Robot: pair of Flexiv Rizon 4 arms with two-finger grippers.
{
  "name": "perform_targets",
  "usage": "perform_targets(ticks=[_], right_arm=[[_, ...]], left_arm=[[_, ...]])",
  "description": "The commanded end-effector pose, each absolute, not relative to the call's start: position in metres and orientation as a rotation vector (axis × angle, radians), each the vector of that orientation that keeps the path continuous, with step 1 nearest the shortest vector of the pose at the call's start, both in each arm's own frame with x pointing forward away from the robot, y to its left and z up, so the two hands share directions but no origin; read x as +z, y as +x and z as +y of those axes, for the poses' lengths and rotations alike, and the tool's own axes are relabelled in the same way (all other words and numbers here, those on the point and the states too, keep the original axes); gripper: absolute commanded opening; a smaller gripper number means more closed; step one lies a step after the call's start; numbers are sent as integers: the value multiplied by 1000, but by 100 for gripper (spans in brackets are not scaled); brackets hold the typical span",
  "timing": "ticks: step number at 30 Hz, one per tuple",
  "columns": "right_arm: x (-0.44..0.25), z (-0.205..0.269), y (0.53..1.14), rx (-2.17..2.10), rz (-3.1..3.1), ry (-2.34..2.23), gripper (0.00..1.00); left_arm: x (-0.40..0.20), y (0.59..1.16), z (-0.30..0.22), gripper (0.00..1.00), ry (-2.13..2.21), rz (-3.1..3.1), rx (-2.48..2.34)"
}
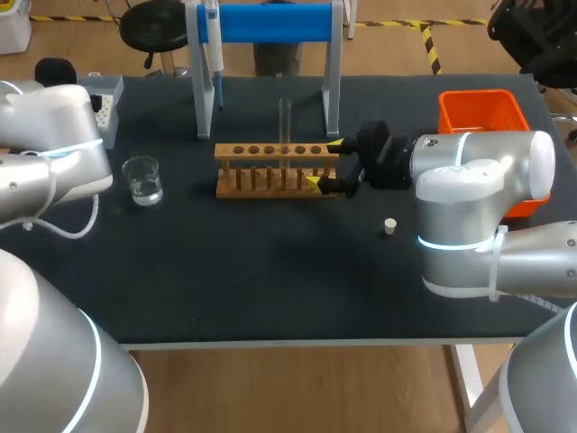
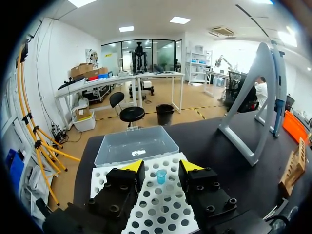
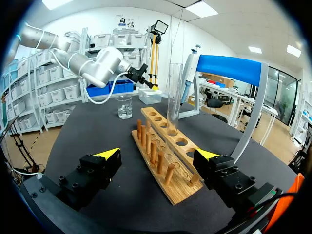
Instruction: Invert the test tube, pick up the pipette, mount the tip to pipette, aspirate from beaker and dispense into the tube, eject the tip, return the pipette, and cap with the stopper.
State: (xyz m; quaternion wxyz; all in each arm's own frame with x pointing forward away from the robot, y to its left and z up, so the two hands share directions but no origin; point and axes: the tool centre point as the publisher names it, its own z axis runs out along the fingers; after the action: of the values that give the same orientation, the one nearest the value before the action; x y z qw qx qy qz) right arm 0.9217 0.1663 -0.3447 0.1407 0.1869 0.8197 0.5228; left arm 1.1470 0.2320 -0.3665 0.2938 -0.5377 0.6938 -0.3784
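- Head view: we find the right gripper open, its fingers astride the right end of the wooden rack. The test tube stands upright in the rack. The stopper lies on the table, apart from the rack.
- Left wrist view: the left gripper is open above the tip box, with a blue tip below the gap.
- Right wrist view: the fingers are spread either side of the rack end, and the beaker stands beyond the rack.

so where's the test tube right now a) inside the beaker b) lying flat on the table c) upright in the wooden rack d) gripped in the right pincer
c: the test tube stands upright in a hole of the wooden rack, while the right pincer sits open at the rack's end, not touching the tube.
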Motion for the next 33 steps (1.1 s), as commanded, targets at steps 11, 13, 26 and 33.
perform_targets(ticks=[11,13,26,33], right_arm=[[-345,167,922,1510,2367,540,100],[-345,167,922,1510,2367,540,100],[-345,167,922,1510,2367,540,100],[-345,167,922,1510,2367,540,100]], left_arm=[[-369,1148,233,37,-1435,1849,-1006],[-370,1148,233,36,-1436,1850,-1005],[-370,1148,234,16,-1439,1849,-1001],[-370,1148,234,23,-1440,1850,-994]])
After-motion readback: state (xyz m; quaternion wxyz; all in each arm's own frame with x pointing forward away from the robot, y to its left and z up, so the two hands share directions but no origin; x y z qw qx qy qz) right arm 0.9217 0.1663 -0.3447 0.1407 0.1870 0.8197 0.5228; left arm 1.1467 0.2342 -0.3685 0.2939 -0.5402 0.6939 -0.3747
